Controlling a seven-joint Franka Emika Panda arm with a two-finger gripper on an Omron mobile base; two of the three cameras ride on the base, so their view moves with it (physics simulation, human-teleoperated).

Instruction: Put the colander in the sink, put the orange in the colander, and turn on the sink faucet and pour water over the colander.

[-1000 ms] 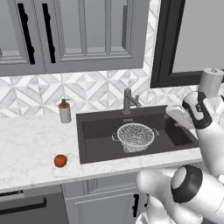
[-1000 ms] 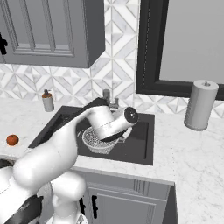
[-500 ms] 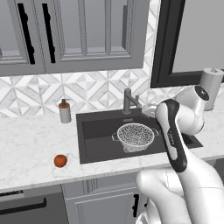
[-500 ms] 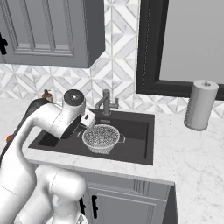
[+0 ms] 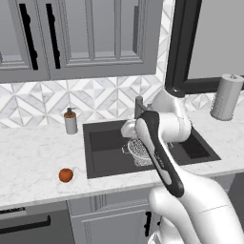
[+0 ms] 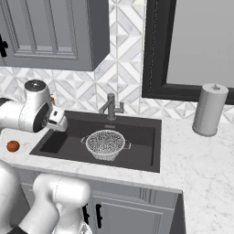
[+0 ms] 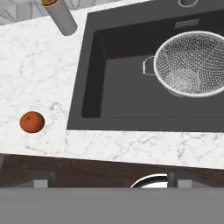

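Observation:
The colander [image 6: 106,144] stands upright in the dark sink [image 6: 141,137], right of its middle, with nothing in it; the hand view shows it at upper right as the colander [image 7: 190,63]. My arm hides most of the colander [image 5: 138,151] in the left base view. The orange [image 5: 66,175] [image 6: 13,146] [image 7: 32,122] lies on the white counter left of the sink [image 7: 122,87]. My gripper [image 6: 59,121] [image 5: 127,129] hangs open over the sink's left part, its tips wide apart and holding nothing. The sink faucet [image 6: 111,107] stands behind the basin; no water runs.
A grey soap dispenser [image 5: 70,121] [image 7: 61,15] stands on the counter behind the orange. A paper towel roll [image 6: 209,109] is on the counter at the far right. Grey wall cabinets hang above the counter.
My arm has swung left across the sink, from its right side to over its left part. The colander and the orange have stayed put. The gripper has remained open.

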